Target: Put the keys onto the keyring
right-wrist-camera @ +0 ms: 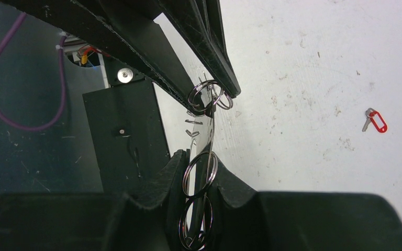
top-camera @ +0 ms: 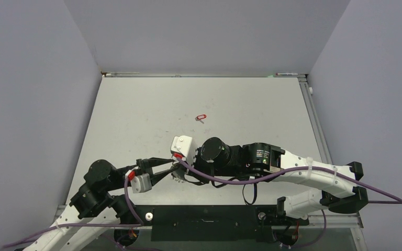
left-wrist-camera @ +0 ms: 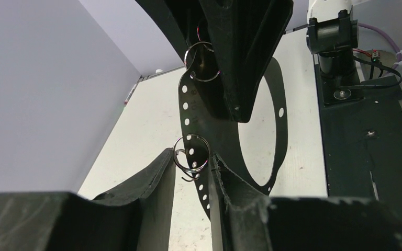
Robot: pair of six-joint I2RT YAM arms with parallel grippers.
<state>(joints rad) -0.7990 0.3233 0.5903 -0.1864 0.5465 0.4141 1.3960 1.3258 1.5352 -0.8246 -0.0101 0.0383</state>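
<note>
The keyring [left-wrist-camera: 278,89] is held upright between both grippers near the table's front edge, and shows edge-on in the right wrist view [right-wrist-camera: 205,138]. My right gripper [right-wrist-camera: 201,162] is shut on its rim, with two wire loops between the fingers. My left gripper [left-wrist-camera: 192,157] grips the opposite rim; its fingertips are close together and touch a wire loop [left-wrist-camera: 191,171] on both sides. In the top view the left gripper [top-camera: 174,166] and right gripper [top-camera: 181,170] meet tip to tip. The red-tagged key [top-camera: 201,117] lies on the table farther back and also shows in the right wrist view [right-wrist-camera: 377,120]. The plain dark key is out of view.
A black base plate [top-camera: 204,222] runs along the near edge between the arm bases. Purple cables [top-camera: 225,181] loop over the arms. Grey walls close in the table's left, back and right sides.
</note>
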